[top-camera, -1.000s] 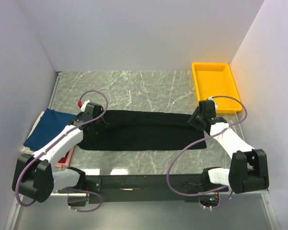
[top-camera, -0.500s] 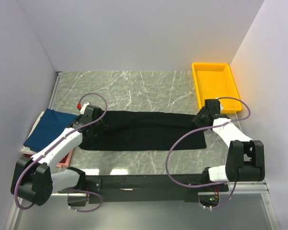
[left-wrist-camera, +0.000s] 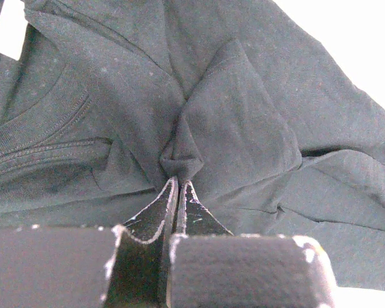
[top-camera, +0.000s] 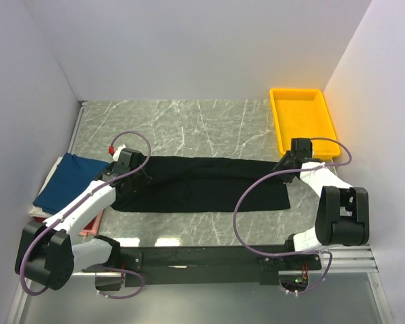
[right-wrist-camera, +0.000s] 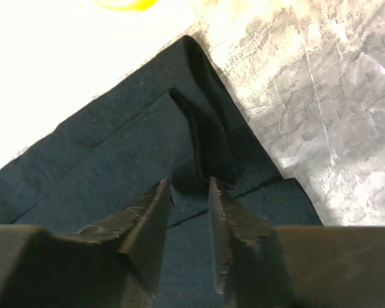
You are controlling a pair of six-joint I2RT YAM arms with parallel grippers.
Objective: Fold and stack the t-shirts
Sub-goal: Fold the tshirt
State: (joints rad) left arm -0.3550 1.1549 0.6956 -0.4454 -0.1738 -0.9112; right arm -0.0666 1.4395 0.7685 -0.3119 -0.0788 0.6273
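Left fingers [left-wrist-camera: 173, 192] clenched on a pinch of black shirt [top-camera: 202, 183] at their tips. Right fingers [top-camera: 283, 164] parted, grasping nothing, shirt's corner fold just beyond the tips.

Yellow tray [top-camera: 304, 121]: rectangular plastic, sits flat at the far right corner of the surface [top-camera: 189, 125], long side running along the right wall [top-camera: 378, 101]. Surface is grey marble-look with white veining, glare patches near the front edge. Plain white walls on the left, back and right. Right wrist view catches only a sliver of the tray at the top edge.
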